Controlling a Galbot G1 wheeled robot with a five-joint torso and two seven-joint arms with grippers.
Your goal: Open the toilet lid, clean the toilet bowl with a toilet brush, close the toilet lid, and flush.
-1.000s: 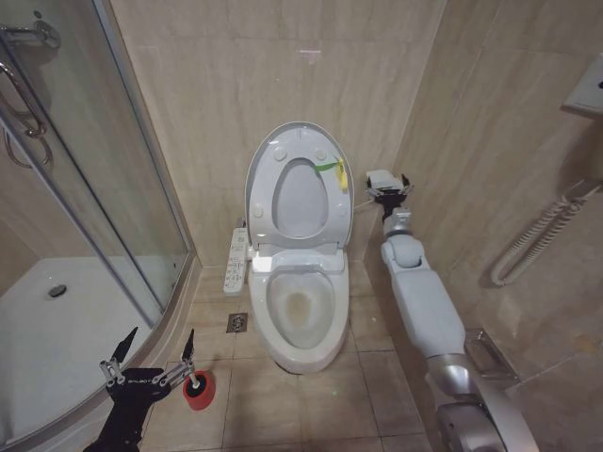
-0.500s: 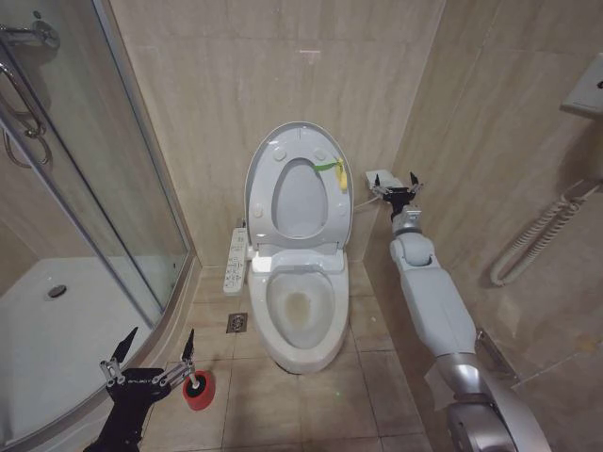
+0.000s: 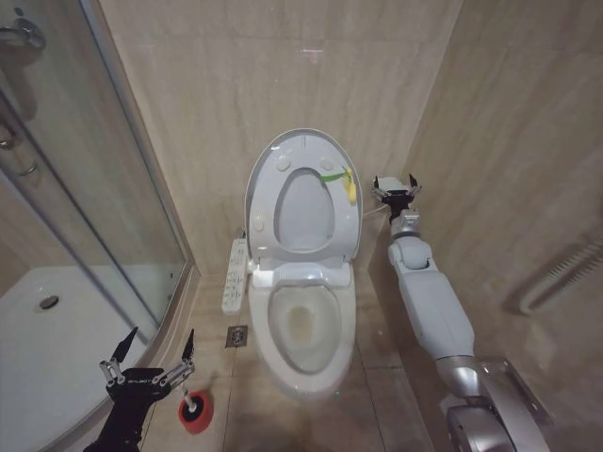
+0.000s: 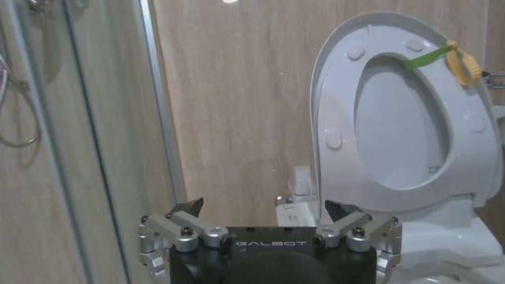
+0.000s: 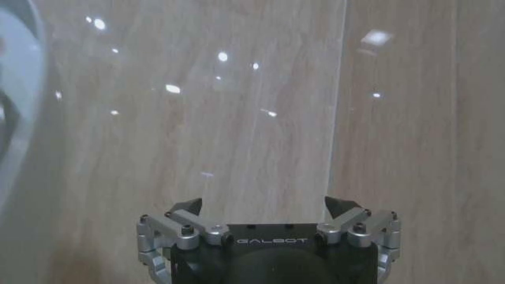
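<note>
**Lid Raised; Right Tool Open Beside the Lid's Right Edge**

Head view: The whole picture is sitting differently from half a second ago, so the camera is moving, not the fixtures. The toilet lid [image 3: 301, 202] is standing upright against the wall with the seat ring raised against it, as before, and the toilet bowl [image 3: 303, 325] is lying exposed. The right tool [image 3: 395, 191] is holding beside the lid's right edge, apart from it, fingers spread and empty, its arm now angled more steeply. In my judgement the opening step is complete and brushing is pending. The left tool [image 3: 149, 363] is hovering spread near the toilet brush [image 3: 194, 409], not touching it. The brush handle is hard to make out.

Left wrist view: The left tool [image 4: 264, 208] is showing spread fingers; the toilet lid [image 4: 406, 118] is cut off at the frame edge.

Right wrist view: The right tool [image 5: 264, 205] is facing bare wall tiles, spread.
</note>
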